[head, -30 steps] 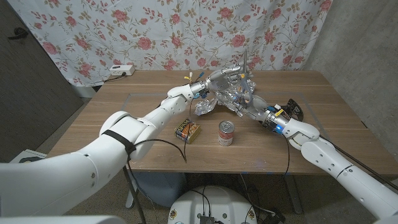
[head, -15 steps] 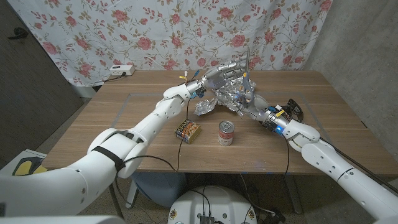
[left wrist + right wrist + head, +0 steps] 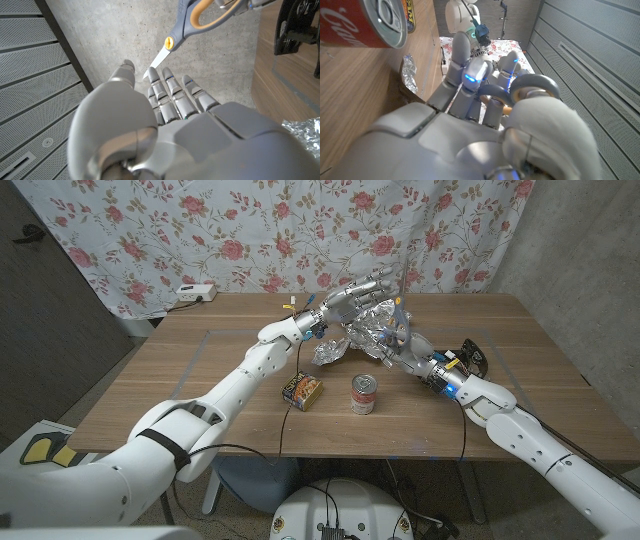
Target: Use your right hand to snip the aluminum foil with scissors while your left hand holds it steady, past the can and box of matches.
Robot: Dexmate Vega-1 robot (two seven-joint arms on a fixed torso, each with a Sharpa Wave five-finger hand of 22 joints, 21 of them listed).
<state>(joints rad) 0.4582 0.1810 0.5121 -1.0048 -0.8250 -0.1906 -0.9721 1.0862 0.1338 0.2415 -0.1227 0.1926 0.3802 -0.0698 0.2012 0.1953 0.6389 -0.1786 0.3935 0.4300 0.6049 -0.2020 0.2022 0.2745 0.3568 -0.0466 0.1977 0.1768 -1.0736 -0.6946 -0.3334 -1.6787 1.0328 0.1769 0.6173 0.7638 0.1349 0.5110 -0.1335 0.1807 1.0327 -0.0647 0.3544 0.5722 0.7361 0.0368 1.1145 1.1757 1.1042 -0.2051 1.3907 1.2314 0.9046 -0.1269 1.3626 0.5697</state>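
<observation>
Hiding behind robot hand (image 3: 362, 297): foil (image 3: 352, 338), partly.

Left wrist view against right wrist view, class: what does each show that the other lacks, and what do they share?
The left wrist view alone shows the grey-and-orange-handled scissors' pivot and pointed blade beyond the left hand, whose fingers are apart. The right wrist view alone shows the red tin can on its wooden table, and the right hand gripping an orange scissor handle. Both share crumpled silver aluminum foil.
</observation>
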